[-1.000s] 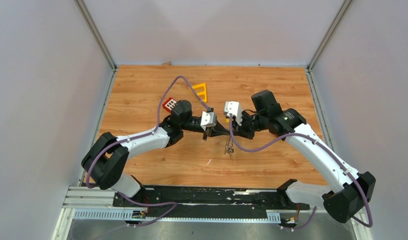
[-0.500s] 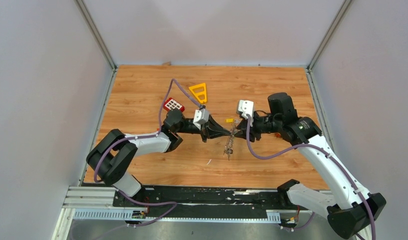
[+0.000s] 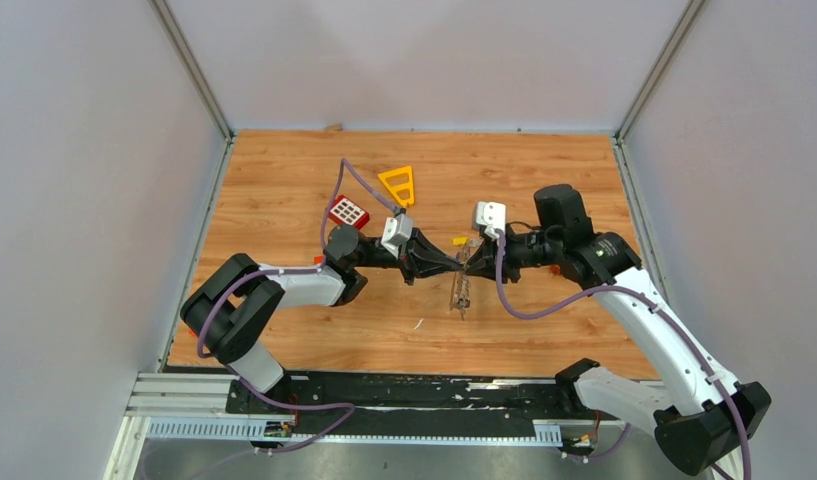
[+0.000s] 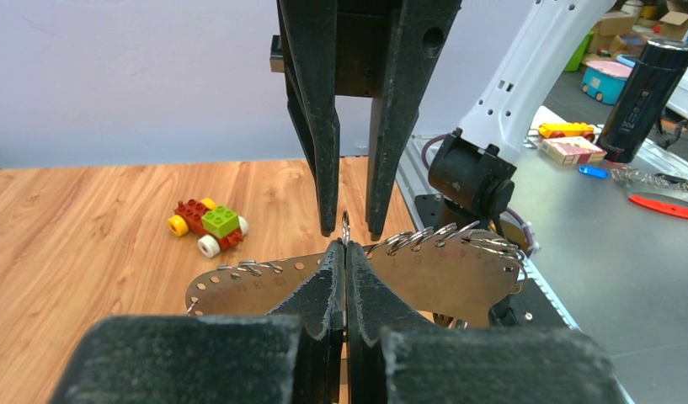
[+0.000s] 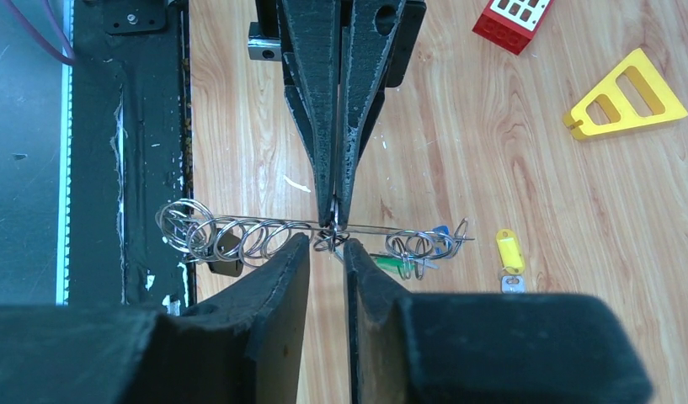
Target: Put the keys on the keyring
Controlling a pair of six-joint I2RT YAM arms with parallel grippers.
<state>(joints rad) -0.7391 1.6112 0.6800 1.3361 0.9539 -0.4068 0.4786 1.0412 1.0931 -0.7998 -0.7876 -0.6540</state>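
The keyring [image 4: 445, 278] is a flat grey metal D-shaped piece with holes along its edge, strung with small split rings [image 5: 239, 238]. My left gripper [image 4: 345, 247] is shut on its upper edge and holds it above the table [image 3: 284, 200]; in the top view the keyring [image 3: 460, 293] hangs below the two grippers. My right gripper [image 5: 328, 244] faces the left one tip to tip, its jaws slightly open around a small ring on that edge. A green key [image 5: 391, 263] and a blue key [image 5: 441, 232] hang from rings. A yellow-tagged key [image 5: 509, 252] lies on the table.
A yellow triangular frame [image 3: 398, 184] and a red brick [image 3: 348, 211] lie behind the left arm. A toy brick car [image 4: 207, 225] stands on the table. Grey walls enclose the table on three sides.
Over the last second both grippers rose a little with the keyring. In the last half second the left gripper barely moved.
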